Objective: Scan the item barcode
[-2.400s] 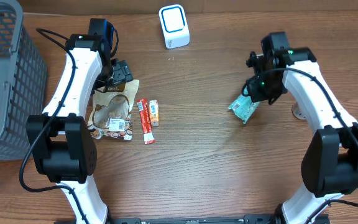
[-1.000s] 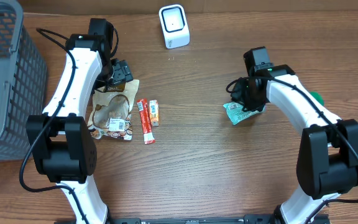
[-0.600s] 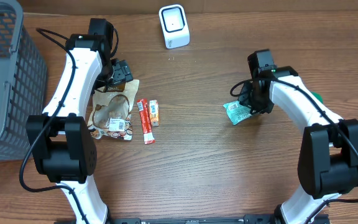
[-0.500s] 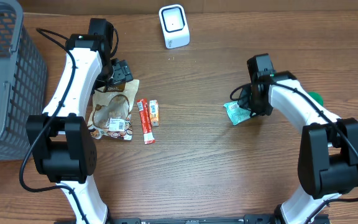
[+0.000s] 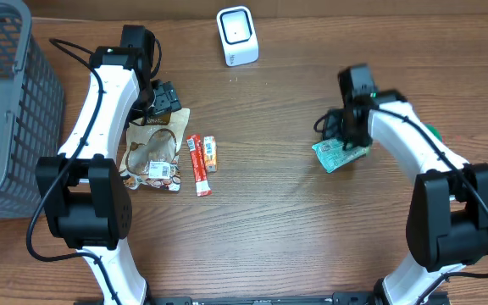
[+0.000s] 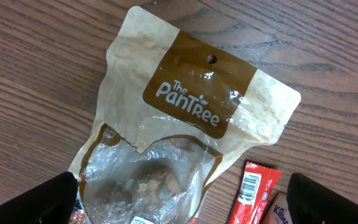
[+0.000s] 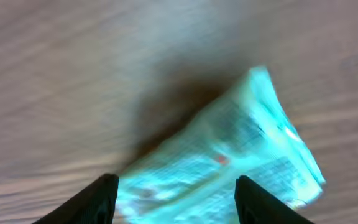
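Observation:
A teal snack packet [image 5: 340, 155] lies on the wooden table right of centre. My right gripper [image 5: 346, 137] hovers over its upper edge. The right wrist view is blurred: the packet [image 7: 229, 162] spreads under and between the two dark fingertips [image 7: 101, 198], which stand apart, so the right gripper [image 7: 178, 202] is open. The white scanner with a blue face [image 5: 237, 36] stands at the back centre. My left gripper [image 5: 164, 99] hangs open over the top of a tan PanTree pouch [image 6: 191, 106]; the left gripper [image 6: 182, 202] holds nothing.
A red bar [image 5: 197, 165] and a small orange packet [image 5: 211, 153] lie right of the pouch [image 5: 153, 152]. A grey mesh basket [image 5: 7, 110] fills the left edge. Something green [image 5: 431, 132] peeks out behind the right arm.
The right gripper's jaws have spread apart and the arm has moved slightly lower; the teal packet now lies a bit further right and turned. The left arm has not moved.

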Action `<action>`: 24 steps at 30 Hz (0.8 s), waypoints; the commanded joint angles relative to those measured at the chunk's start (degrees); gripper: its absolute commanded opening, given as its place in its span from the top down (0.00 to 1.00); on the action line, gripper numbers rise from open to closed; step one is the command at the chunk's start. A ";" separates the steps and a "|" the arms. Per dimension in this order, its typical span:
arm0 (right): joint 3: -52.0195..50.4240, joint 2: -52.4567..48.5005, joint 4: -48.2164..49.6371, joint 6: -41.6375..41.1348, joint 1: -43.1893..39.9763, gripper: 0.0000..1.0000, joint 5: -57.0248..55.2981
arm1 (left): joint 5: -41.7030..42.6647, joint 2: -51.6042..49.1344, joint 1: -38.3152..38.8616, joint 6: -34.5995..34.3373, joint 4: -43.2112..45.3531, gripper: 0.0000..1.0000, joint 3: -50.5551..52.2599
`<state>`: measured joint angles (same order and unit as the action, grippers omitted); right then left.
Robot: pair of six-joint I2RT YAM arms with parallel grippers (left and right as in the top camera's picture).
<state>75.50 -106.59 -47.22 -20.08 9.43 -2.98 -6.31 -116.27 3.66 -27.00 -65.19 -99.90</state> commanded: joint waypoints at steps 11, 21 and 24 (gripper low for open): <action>-0.74 0.04 7.52 -10.14 4.79 0.46 6.23 | -0.72 -0.52 0.11 -0.04 -0.15 0.00 -1.29; -7.04 0.04 12.24 -10.38 7.76 0.45 0.04 | -0.72 -0.52 0.09 -0.02 -0.15 0.00 -1.29; -7.04 0.04 10.51 -10.38 7.54 0.44 0.04 | -0.72 -0.52 0.07 -0.02 -0.13 0.00 -1.29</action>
<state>68.77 -106.63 -36.03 -30.02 17.26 -0.91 -6.31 -116.27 3.66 -26.98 -65.17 -99.90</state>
